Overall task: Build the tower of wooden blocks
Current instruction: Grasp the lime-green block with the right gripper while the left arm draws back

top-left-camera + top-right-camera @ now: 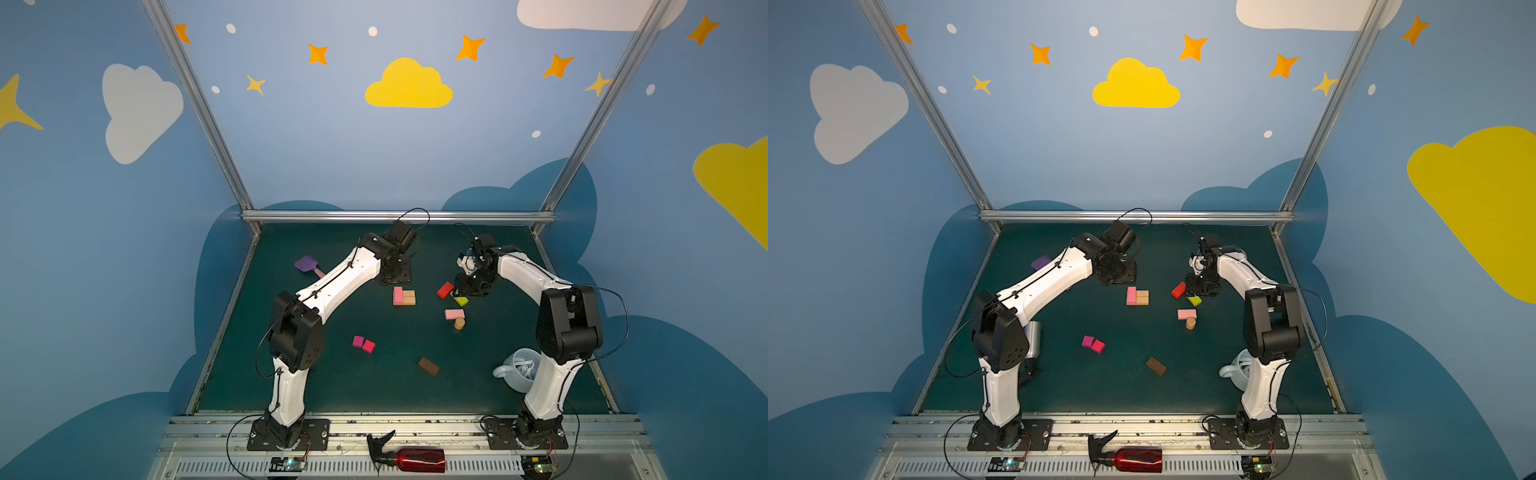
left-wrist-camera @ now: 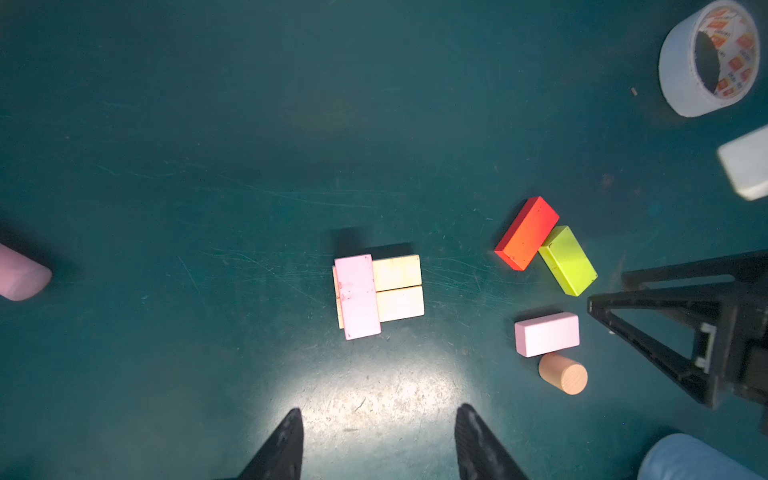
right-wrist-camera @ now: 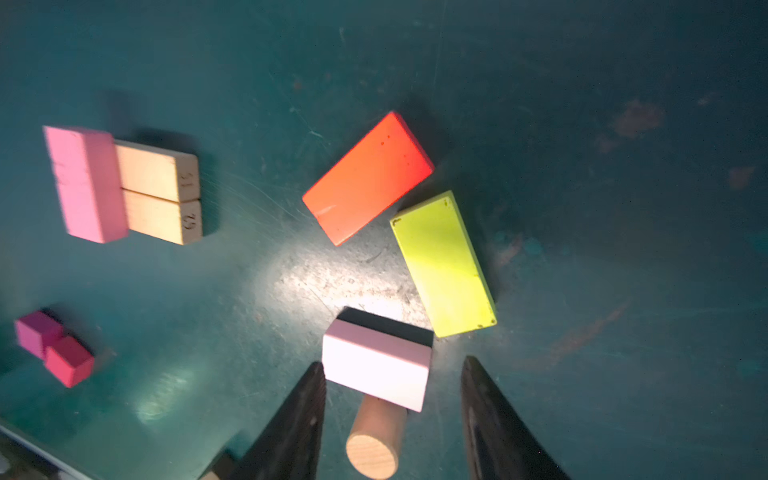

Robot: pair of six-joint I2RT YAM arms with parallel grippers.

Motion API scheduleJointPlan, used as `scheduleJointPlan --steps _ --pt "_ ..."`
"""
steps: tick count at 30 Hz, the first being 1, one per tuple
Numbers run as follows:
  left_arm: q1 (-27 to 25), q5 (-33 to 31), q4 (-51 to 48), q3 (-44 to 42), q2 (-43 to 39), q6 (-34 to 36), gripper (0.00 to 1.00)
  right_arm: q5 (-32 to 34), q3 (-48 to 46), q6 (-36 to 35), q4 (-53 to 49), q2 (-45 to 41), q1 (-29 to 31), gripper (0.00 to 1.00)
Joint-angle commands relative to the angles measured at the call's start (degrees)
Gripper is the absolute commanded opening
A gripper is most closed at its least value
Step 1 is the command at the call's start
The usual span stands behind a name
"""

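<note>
The tower (image 1: 404,296) (image 1: 1137,296) is two tan blocks side by side with a light pink block (image 2: 357,297) across one end. My left gripper (image 2: 380,413) hangs open and empty above the mat, short of the tower. A red block (image 3: 368,178), a lime-green block (image 3: 444,266), a loose pink block (image 3: 376,365) and a tan cylinder (image 3: 374,444) lie together to the right. My right gripper (image 3: 394,363) is open over that pink block and the cylinder, its fingers apart from both. Two magenta squares (image 1: 363,343) and a brown block (image 1: 428,366) lie nearer the front.
A purple toy spatula (image 1: 307,264) lies at the back left. A white tape roll (image 2: 706,58) sits beyond the red block. A pale blue mug (image 1: 519,370) stands by the right arm's base. A red spray bottle (image 1: 411,459) lies on the front rail.
</note>
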Motion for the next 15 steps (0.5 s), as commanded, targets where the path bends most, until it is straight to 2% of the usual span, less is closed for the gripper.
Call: scheduleJointPlan --steps 1,15 --pt "0.55 1.22 2.61 -2.27 -2.73 0.61 0.58 4.22 2.39 -2.68 -3.45 1.78 -0.09 0.52" --pt "2.00 1.22 5.67 -8.41 -5.96 -0.89 0.58 8.87 3.96 -3.24 -1.02 6.82 1.17 0.56"
